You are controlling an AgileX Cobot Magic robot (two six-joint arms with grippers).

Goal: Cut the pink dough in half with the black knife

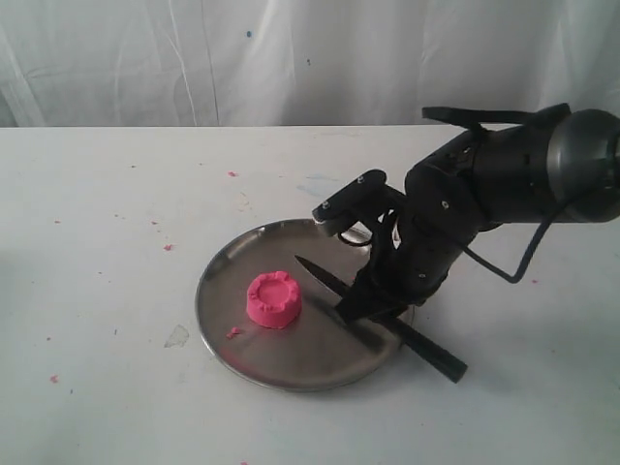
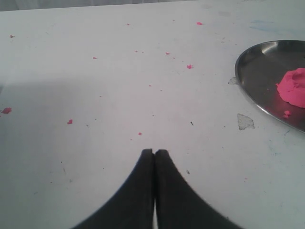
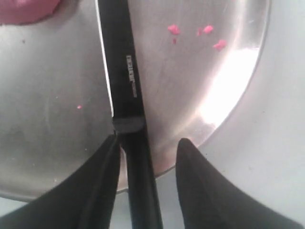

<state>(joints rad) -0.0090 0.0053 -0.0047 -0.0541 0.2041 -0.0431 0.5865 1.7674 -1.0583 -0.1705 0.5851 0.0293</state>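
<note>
While the black knife (image 1: 431, 356) lies on the steel plate (image 1: 310, 351), its long axis runs on a slant in the exterior view. The pointed tip sits inside the plate and aims up and to the left. The handle crosses the rim and sticks out onto the table (image 1: 116, 387) at the lower right.

The right fingers (image 3: 102, 191) stand apart and straddle this handle just behind the blade. In the right wrist view the handle sits close against one finger, with a clear gap to the other. I judge this as open, with nothing clamped. A squeeze across the handle's width, square to that slanted axis, looks like what the next move calls for.

The pink dough (image 1: 274, 299) sits whole, a squat puck with a crimped top, on the left part of the plate. It is near the blade's tip but apart from it, so the blade has to swing left to reach it.

The left fingers (image 2: 138, 191) are pressed together and hold nothing. They hover over bare table well left of the plate, so the right arm is plainly the nearer one.

A short line of pale print (image 3: 132, 76) runs along the blade, too small to read. Pink crumbs (image 3: 174, 29) dot the plate.
</note>
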